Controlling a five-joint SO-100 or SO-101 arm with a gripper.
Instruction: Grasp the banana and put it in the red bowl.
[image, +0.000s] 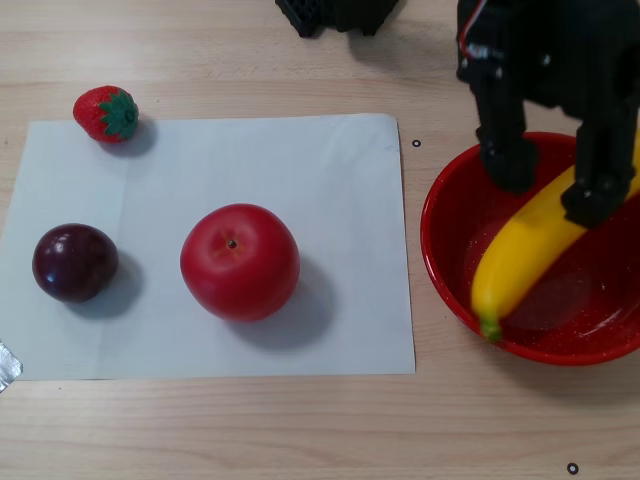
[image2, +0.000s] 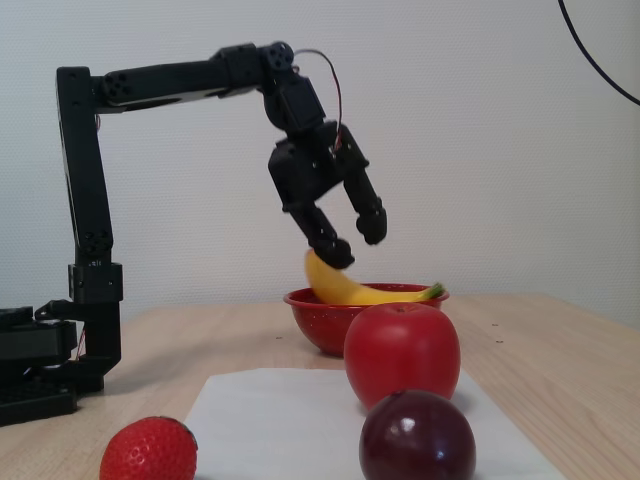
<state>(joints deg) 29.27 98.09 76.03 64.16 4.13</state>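
- Your end effector (image2: 361, 245) hangs spread and empty above the red bowl (image: 455, 290)
- The banana (image: 520, 260) lies inside that bowl near the tabletop's right edge in the other view, green stem propped on the rim because it is longer than the bowl
- Its far tip runs out of the picture at the right edge there

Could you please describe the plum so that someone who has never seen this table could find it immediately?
In the other view, start from the white paper sheet on the wooden table. The plum sits near the sheet's left edge, left of the big red apple and below the strawberry. It is the only dark purple fruit, round, glossy and smaller than the apple.
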